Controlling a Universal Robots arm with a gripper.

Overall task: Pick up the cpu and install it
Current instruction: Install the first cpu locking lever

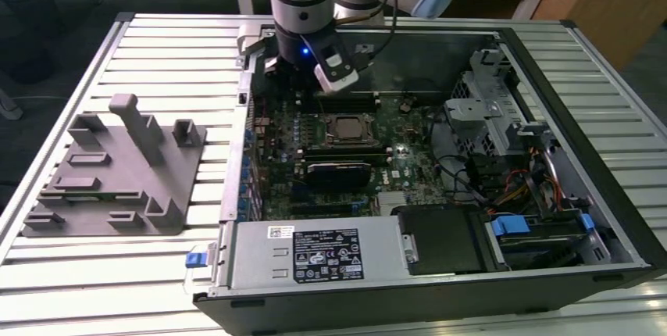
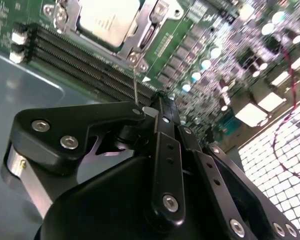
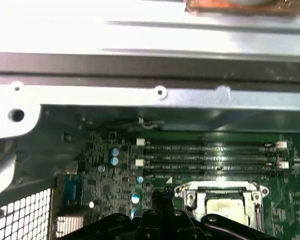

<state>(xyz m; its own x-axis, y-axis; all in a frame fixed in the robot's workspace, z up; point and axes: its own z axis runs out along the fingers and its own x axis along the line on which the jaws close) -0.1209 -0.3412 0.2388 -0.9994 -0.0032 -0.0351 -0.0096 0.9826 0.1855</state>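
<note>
The cpu (image 1: 342,127) lies flat inside its metal socket frame on the green motherboard (image 1: 407,156) of the open computer case. In both wrist views the cpu's (image 2: 107,17) (image 3: 225,207) pale shiny top shows within the frame. My gripper (image 1: 300,86) hangs over the board just behind the socket, above the memory slots (image 3: 210,155), and it is shut with nothing between its black fingers (image 2: 162,125). A thin metal lever (image 2: 135,80) rises from the socket's corner to beside the fingertips; I cannot tell whether they touch.
A grey moulded fixture (image 1: 109,172) rests on the slatted table at the exterior view's left. A grey box with a black label (image 1: 312,254) fills the case's front left. Drive cage (image 1: 490,117) and cables crowd the exterior view's right. The case wall (image 3: 150,95) stands behind the slots.
</note>
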